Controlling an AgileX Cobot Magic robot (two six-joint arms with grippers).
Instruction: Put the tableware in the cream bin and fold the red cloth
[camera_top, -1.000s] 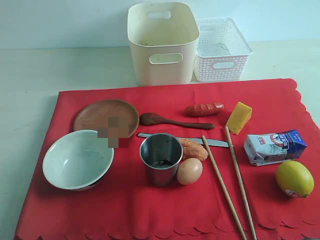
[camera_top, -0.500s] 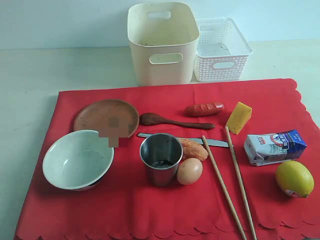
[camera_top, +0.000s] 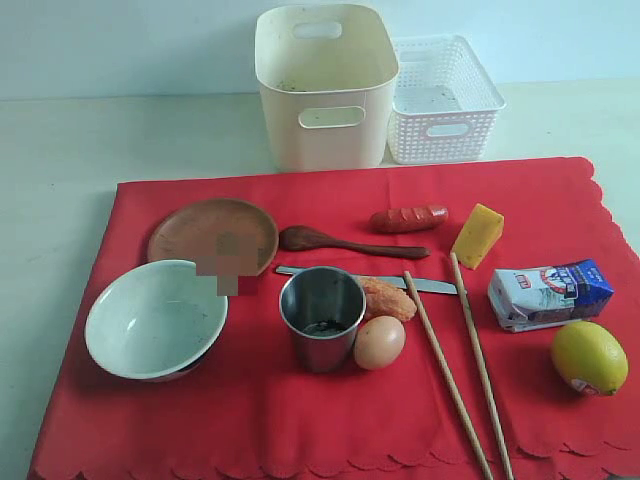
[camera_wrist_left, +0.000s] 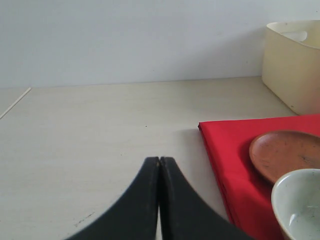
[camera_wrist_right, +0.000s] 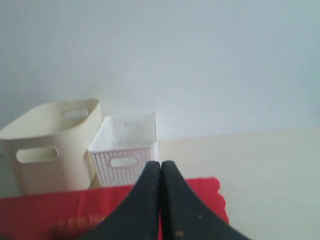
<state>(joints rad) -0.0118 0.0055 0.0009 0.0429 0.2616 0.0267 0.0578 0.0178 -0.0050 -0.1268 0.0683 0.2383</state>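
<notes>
**Inspector:** State of the left end effector (camera_wrist_left: 159, 162)?

**Assessor:** Jaws pressed together, gripping nothing. It sits over bare surface (camera_wrist_left: 75, 130) left of the red cloth (camera_wrist_left: 235, 150). The right end effector (camera_wrist_right: 161, 165) is likewise closed and empty, facing the bins.

**Inspector:** Tableware?

**Assessor:** None binned. The plate (camera_top: 212, 232) and bowl (camera_top: 155, 318) lie on the cloth's left side. The cup (camera_top: 322, 318), spoon (camera_top: 345, 243) and knife (camera_top: 430, 285) are at the centre, and the chopsticks (camera_top: 465, 370) are right of centre. The cream bin (camera_top: 325, 85) stands on the surface just beyond the cloth's far edge, with no tableware visible inside.

**Inspector:** Cloth?

**Assessor:** Spread flat and unfolded, with food items and a carton (camera_top: 550, 293) also on it. My judgement: the task has not started. All the tableware remains to be binned, and the cloth must be cleared before folding.
</notes>
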